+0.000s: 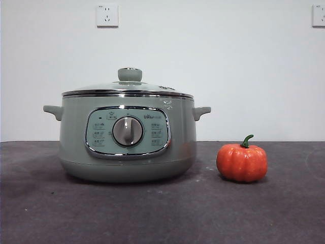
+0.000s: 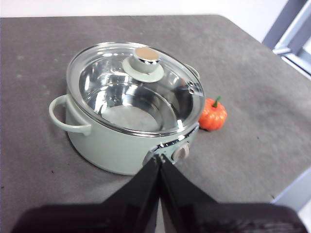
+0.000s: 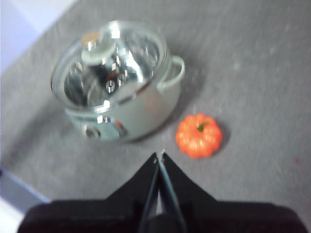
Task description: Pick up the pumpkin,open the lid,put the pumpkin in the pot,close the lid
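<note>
Nothing has been picked up yet, so the first step, taking the pumpkin, is the one in hand. Nearest in each wrist view are that arm's own fingers: the left gripper (image 2: 159,162) is pressed together to a point, empty, high above the pot's panel side, and the right gripper (image 3: 160,158) is likewise closed and empty, hanging above bare bench (image 1: 152,213) near the pumpkin. Beyond them, the pumpkin (image 1: 242,162) sits upright on the bench, stem up, beside the pot (image 1: 127,134) and clear of it. The lid (image 1: 128,87) rests squarely on the pot, knob on top, and through its glass the pot looks empty. The right gripper is the closer of the 2 to the pumpkin, so the next move probably calls for it to spread its fingers, descend over the pumpkin and close across the ribs, while the left waits for the lid knob.
</note>
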You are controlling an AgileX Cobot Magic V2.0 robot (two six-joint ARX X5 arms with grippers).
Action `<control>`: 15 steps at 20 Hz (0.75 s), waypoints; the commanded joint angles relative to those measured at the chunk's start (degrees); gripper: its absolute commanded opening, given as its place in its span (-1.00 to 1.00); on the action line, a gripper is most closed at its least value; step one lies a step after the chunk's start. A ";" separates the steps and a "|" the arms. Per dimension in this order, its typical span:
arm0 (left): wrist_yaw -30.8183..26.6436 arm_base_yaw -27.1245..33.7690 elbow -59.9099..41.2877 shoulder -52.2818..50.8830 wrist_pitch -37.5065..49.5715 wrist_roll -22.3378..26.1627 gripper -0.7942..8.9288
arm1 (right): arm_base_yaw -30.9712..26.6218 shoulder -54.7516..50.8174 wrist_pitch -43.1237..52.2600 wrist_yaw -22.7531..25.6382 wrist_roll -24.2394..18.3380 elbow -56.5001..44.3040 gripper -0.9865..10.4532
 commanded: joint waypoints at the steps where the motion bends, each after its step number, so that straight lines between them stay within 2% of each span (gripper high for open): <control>1: 1.09 0.04 1.07 0.50 -1.99 3.74 -0.85 | 0.20 1.57 -2.95 -0.17 -4.55 1.75 -0.85; 6: 0.74 0.07 1.38 0.50 -2.86 3.89 -0.84 | 0.20 2.12 -2.99 -0.20 -4.52 1.81 -0.83; 7: 0.74 0.07 1.38 0.50 -2.84 3.89 -0.78 | 0.20 2.12 -2.99 -0.20 -4.48 1.81 -0.81; 8: 0.74 0.07 1.38 0.50 -2.86 3.85 -0.46 | 0.20 2.12 -2.97 -0.20 -4.33 1.81 -0.76; 9: 0.74 0.07 1.38 0.50 -2.86 3.85 -0.05 | 0.20 2.12 -2.97 -0.20 -3.54 1.81 -0.60; 10: 0.72 0.07 1.38 0.50 -2.84 3.85 0.53 | 0.20 2.12 -2.97 -0.20 -2.16 1.81 -0.18; 11: 0.74 0.07 1.38 0.50 -2.86 3.82 0.73 | 0.20 2.14 -2.97 -0.20 -1.03 1.81 0.21; 12: 0.74 0.07 1.40 0.50 -2.82 3.65 0.72 | 0.20 2.23 -2.97 -0.20 -0.83 1.84 0.45; 15: 0.72 0.07 1.40 0.50 -2.86 3.63 0.72 | 0.61 2.51 -3.04 -0.22 -0.85 1.81 0.44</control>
